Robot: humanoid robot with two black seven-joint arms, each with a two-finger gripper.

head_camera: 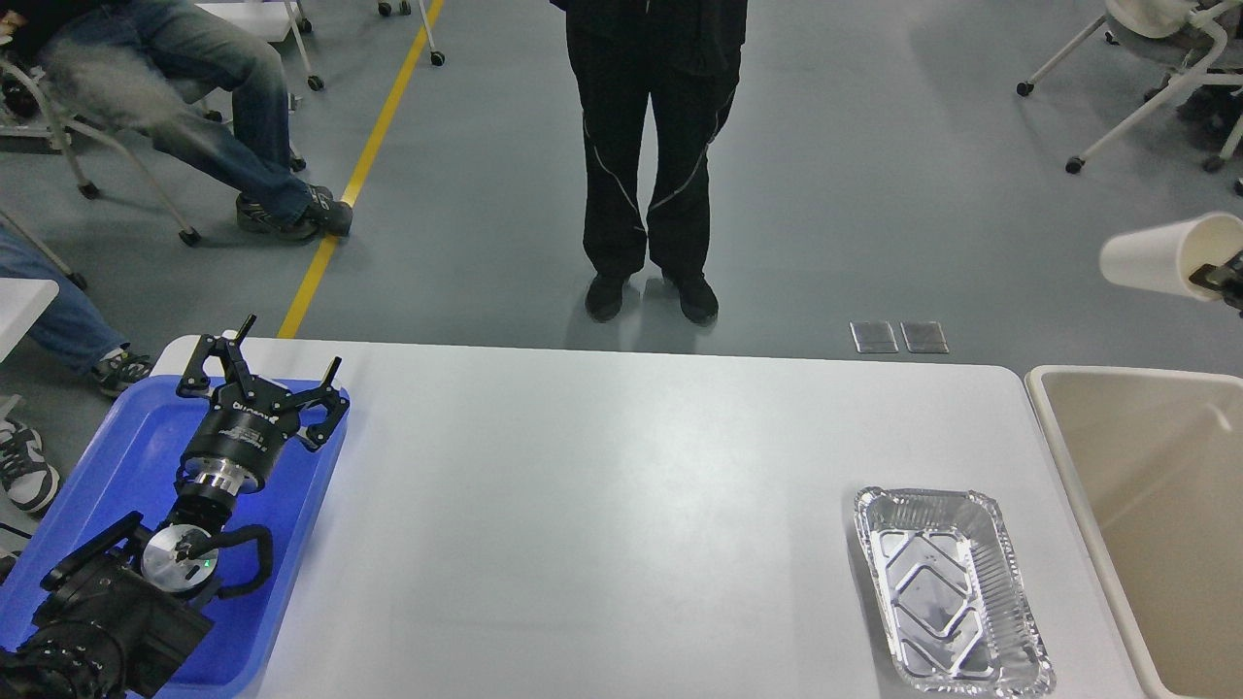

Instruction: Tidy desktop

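Note:
The white desktop (pixel 602 505) fills the middle of the head view. A silver foil tray (pixel 947 587) lies on it at the front right. My left gripper (pixel 272 361) is open and empty above the blue tray (pixel 126 456) at the left. My right gripper (pixel 1226 282) is at the far right edge, mostly out of view, shut on the rim of a white paper cup (pixel 1160 257). It holds the cup on its side in the air, beyond the table and above the far end of the beige bin (pixel 1146 505).
The beige bin stands against the table's right edge. A person in black (pixel 655 146) stands just beyond the table's far edge. Seated people and wheeled chairs are at the back left, and more chairs at the back right.

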